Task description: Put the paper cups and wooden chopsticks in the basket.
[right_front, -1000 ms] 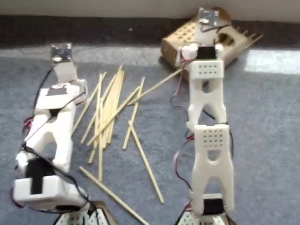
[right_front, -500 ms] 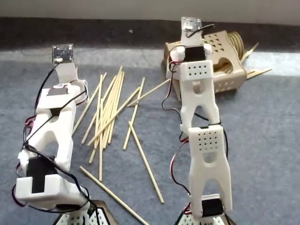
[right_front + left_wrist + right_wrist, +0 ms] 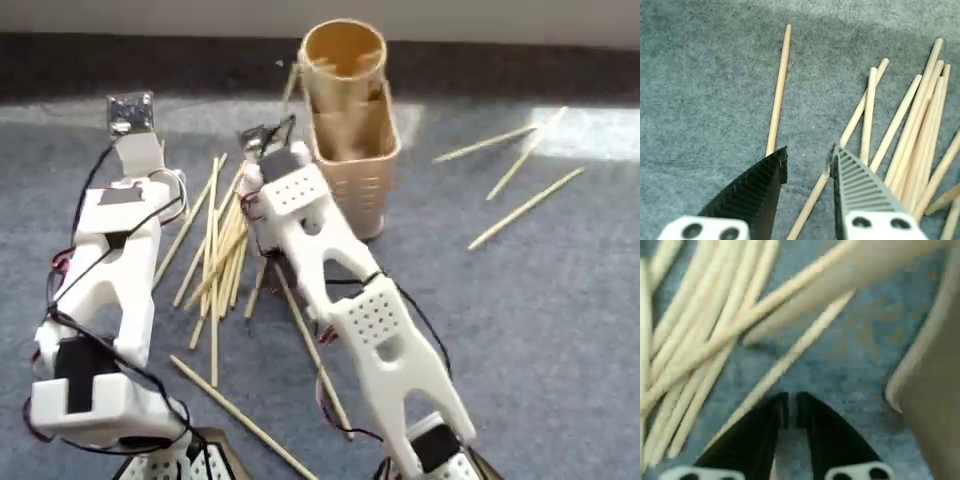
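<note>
A tan perforated basket (image 3: 358,180) stands upright at the back centre of the grey carpet, with stacked paper cups (image 3: 343,55) rising out of it. Several wooden chopsticks (image 3: 225,240) lie in a loose pile between the two arms. My left gripper (image 3: 808,157) hangs open just above the carpet, one chopstick (image 3: 812,200) running between its jaws and a single stick (image 3: 779,90) beside it. My right gripper (image 3: 791,410) is shut and holds nothing. It sits low over the pile's chopsticks (image 3: 715,340), with the basket wall (image 3: 930,390) close beside it.
Three loose chopsticks (image 3: 525,205) lie scattered on the carpet at the back right. One long stick (image 3: 235,420) lies near the arm bases. A dark strip and a pale wall run behind the basket. The right arm (image 3: 340,290) stretches diagonally across the middle.
The basket, earlier on its side at the back right, now stands upright nearer the centre. The right arm swung left over the pile. Three chopsticks now lie at the right.
</note>
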